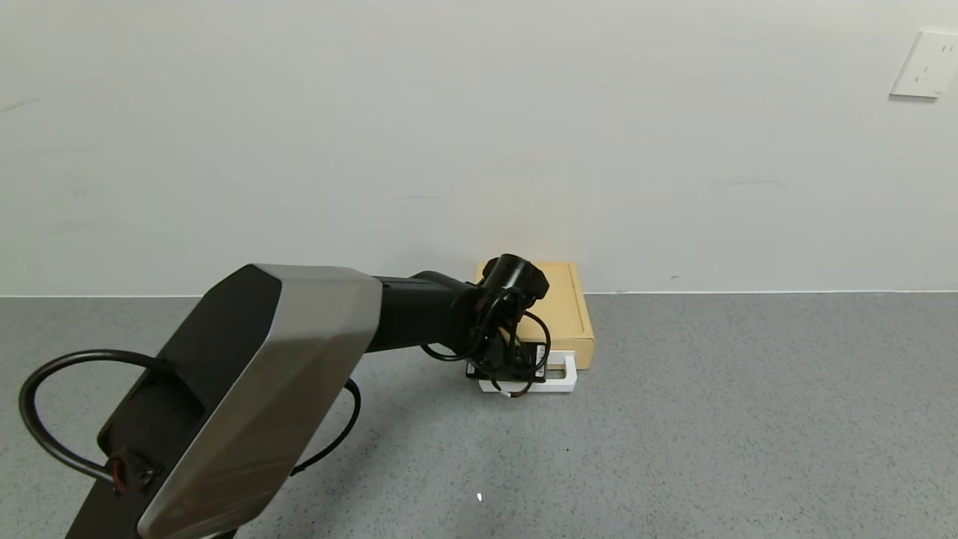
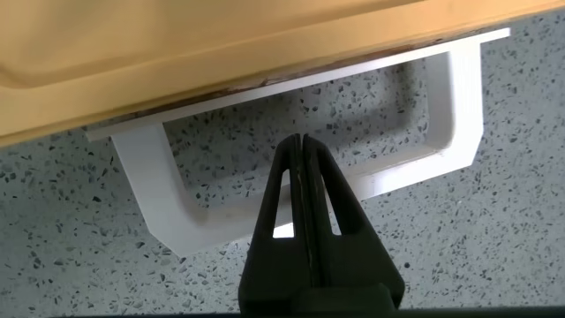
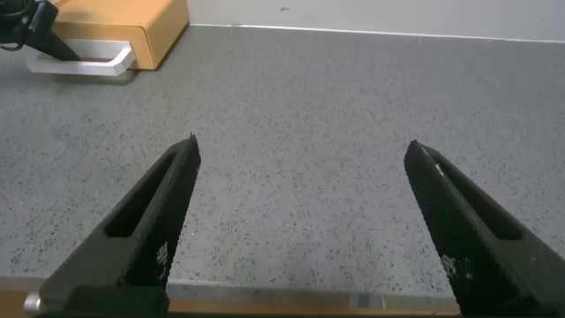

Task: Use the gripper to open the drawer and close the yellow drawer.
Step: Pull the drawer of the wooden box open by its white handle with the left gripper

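The yellow drawer box [image 1: 561,299] lies flat against the back wall, its white loop handle [image 1: 563,373] facing me. The drawer front sits against the box. My left gripper [image 1: 516,370] hangs over the handle. In the left wrist view the gripper [image 2: 300,140] is shut with its fingers pressed together, and its tips lie inside the handle's loop [image 2: 150,199], just below the yellow box [image 2: 177,53]. The handle's front bar passes under the fingers. My right gripper [image 3: 300,155] is open and empty well above the table, far from the box [image 3: 141,26].
The grey speckled table [image 1: 711,419] runs up to a white wall with a socket [image 1: 926,64] at the far right. The left arm's silver shell [image 1: 247,404] fills the near left. The table's front edge [image 3: 309,300] lies under the right gripper.
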Controlling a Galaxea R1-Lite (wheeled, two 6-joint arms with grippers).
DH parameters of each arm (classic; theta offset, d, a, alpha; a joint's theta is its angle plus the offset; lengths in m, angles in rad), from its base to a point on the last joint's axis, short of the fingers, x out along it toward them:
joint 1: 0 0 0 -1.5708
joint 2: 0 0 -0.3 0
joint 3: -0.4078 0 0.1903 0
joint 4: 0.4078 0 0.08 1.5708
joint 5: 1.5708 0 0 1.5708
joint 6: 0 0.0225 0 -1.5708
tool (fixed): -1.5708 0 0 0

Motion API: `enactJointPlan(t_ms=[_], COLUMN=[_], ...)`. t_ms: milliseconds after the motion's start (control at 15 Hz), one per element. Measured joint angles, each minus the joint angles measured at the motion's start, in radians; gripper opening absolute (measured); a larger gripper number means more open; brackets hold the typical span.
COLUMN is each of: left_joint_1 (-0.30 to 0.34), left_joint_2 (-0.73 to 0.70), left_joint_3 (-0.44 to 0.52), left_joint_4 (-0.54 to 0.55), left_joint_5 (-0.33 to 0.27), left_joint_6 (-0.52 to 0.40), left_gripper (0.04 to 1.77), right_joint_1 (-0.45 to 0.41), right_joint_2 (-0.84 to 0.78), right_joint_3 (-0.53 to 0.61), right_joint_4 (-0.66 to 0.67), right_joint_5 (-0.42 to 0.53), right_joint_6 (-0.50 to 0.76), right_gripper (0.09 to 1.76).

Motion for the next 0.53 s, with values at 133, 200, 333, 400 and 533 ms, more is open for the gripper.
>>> enactJointPlan(t_ms=[133, 200, 333, 400, 533], left_joint_1=[-0.005, -0.008, -0.016, -0.021, -0.033], left_joint_2=[0.001, 0.000, -0.004, -0.008, -0.017], left_joint_3=[0.005, 0.007, 0.016, 0.023, 0.034], left_joint_4=[0.009, 0.013, 0.027, 0.049, 0.097], left_joint_5=[0.001, 0.001, 0.003, 0.001, 0.001], left_joint_6=[-0.003, -0.008, -0.023, -0.025, -0.031], left_gripper=[0.11, 0.11, 0.11, 0.11, 0.11], right_joint_1=[0.000, 0.000, 0.000, 0.000, 0.000], right_joint_2=[0.000, 0.000, 0.000, 0.000, 0.000], right_joint_3=[0.000, 0.000, 0.000, 0.000, 0.000], right_joint_4=[-0.001, -0.001, -0.001, -0.001, -0.001], right_joint_5=[0.000, 0.000, 0.000, 0.000, 0.000], right_joint_6=[0.000, 0.000, 0.000, 0.000, 0.000], right_gripper=[1.70, 1.70, 1.70, 1.70, 1.70])
